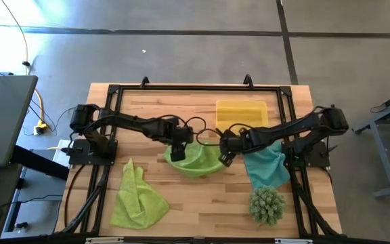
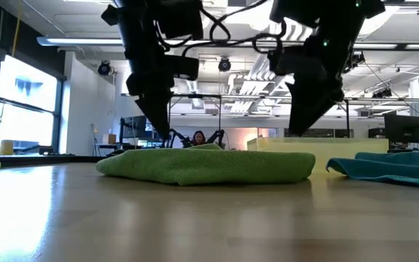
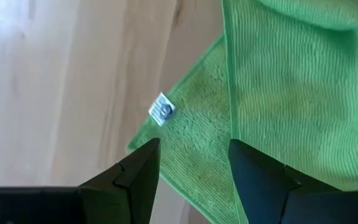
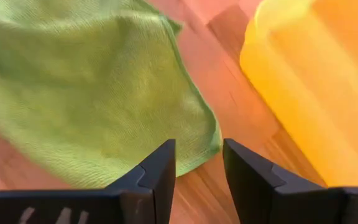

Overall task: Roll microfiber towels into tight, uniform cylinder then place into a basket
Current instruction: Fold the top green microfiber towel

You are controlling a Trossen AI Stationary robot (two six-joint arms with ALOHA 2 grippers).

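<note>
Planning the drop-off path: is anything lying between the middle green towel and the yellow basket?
Nothing visible does. The green towel lies in front of the basket, with only bare table between them. The right tool hangs over the towel's right edge, not across that path.

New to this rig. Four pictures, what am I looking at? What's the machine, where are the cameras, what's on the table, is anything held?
It is a robot with two dark arms at a wooden table, each ending in a two-finger pincer. One camera looks straight down, one sits at table-top height, and one rides on each wrist.

On the table: a lime-green towel in the middle, a second lime-green towel nearer the front left, a teal towel on the right, a yellow basket at the back and a spiky green plant at the front right.

The left pincer hangs open over the middle towel's left edge; the right pincer hangs open at its right edge. Neither holds anything.
</note>
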